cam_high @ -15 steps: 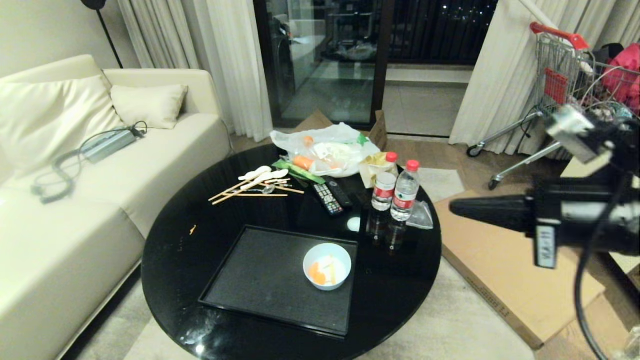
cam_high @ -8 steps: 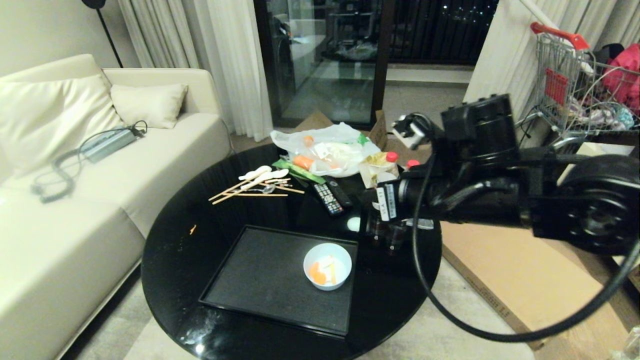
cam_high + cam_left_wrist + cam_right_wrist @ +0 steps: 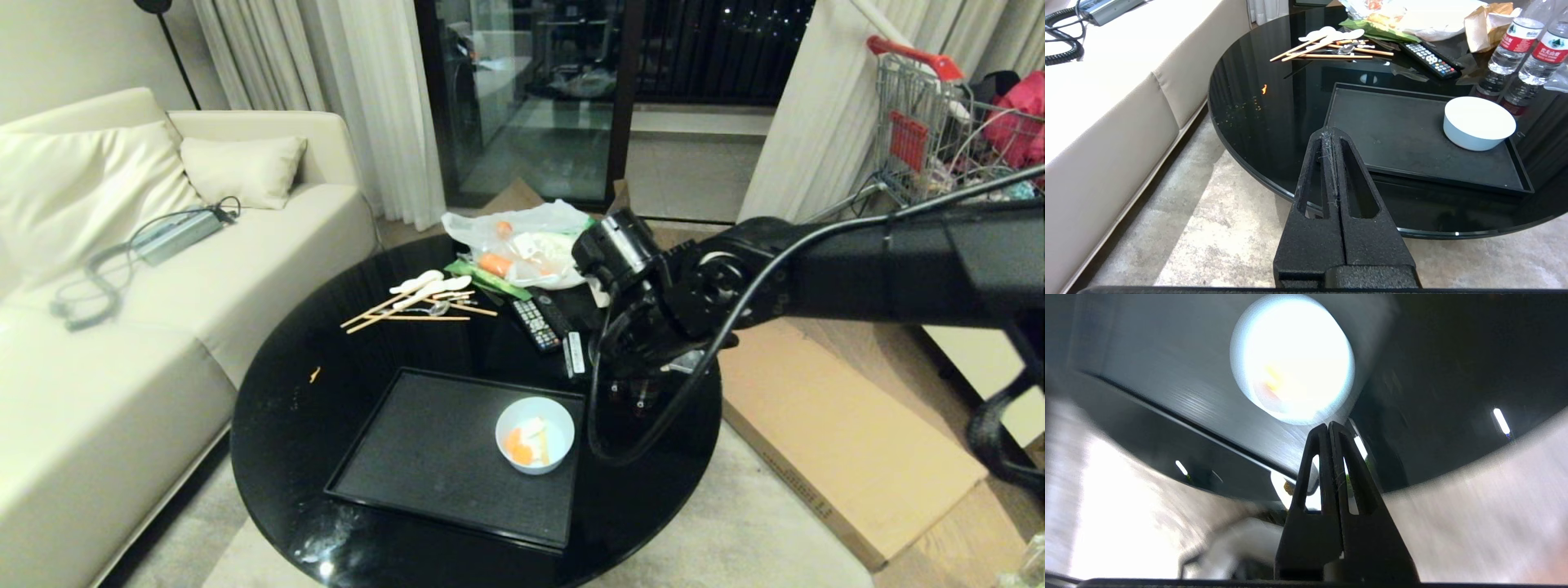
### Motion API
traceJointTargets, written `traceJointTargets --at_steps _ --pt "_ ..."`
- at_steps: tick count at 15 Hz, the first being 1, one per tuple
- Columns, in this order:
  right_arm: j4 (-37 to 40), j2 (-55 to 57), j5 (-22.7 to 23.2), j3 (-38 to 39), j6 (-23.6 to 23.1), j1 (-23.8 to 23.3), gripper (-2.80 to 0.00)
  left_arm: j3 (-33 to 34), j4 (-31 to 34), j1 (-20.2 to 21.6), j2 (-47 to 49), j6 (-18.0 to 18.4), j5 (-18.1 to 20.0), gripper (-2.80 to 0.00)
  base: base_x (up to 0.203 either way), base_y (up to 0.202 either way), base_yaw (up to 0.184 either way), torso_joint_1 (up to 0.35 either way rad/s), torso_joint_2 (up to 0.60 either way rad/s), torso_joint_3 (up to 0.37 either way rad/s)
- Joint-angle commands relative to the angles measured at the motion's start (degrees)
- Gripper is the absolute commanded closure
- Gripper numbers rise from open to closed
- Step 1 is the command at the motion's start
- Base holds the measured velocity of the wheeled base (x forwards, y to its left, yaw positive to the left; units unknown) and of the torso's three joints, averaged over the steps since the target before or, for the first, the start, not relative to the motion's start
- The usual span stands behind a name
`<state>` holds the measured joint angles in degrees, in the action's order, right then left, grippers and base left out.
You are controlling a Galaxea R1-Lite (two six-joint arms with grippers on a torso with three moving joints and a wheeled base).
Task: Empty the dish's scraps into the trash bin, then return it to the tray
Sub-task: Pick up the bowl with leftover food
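- On the black tray [image 3: 424, 457], at its right end, sits the dish [image 3: 535, 434], upright, with the orange and pale scraps [image 3: 522, 443] inside it.
- The tray lies on the round black counter [image 3: 277, 425], near the edge closest to the robot.
- Above the counter's right side, the right arm reaches in; in the right wrist view its right pincer [image 3: 1328, 430] is pressed shut, holding nothing, with the dish [image 3: 1292, 359] just beyond its tips.
- From the head view the pincer's tips are hidden behind the arm's own wrist, near the dark remote [image 3: 536, 324].
- The left pincer [image 3: 1330, 136] hangs off the counter's edge over the rug, shut and empty — parked, by the look of it.
- This looks like the approach: the dish is not yet grasped.
- Next, I'd say, the right pincer must open wide enough to take the dish's rim, then come down on it.
- No trash bin is in sight in any view.
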<state>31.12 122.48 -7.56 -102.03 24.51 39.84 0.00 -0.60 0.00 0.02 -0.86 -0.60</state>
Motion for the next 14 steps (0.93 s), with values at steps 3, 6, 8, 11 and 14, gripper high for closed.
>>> traceJointTargets --at_steps 3,6,8,11,14 --pt "9.3 9.4 -0.5 -8.1 1.2 -0.5 0.00 0.0 0.0 0.0 0.0 0.0 0.0 0.00 0.000 0.000 0.000 0.000 0.00 0.000" --pt "11.2 11.5 -0.4 -9.9 3.7 -0.5 0.00 0.0 0.0 0.0 0.0 0.0 0.0 0.00 0.000 0.000 0.000 0.000 0.00 0.000" --pt "11.1 12.7 -0.5 -9.9 5.8 -0.5 -2.80 0.0 0.0 0.0 0.0 0.0 0.0 0.00 0.000 0.000 0.000 0.000 0.00 0.000" --pt "10.6 14.2 -0.7 -10.0 8.2 -0.3 -2.80 0.0 0.0 0.0 0.0 0.0 0.0 0.00 0.000 0.000 0.000 0.000 0.00 0.000" --pt "9.9 15.5 -1.5 -10.0 8.2 -0.2 -2.80 0.0 0.0 0.0 0.0 0.0 0.0 0.00 0.000 0.000 0.000 0.000 0.00 0.000"
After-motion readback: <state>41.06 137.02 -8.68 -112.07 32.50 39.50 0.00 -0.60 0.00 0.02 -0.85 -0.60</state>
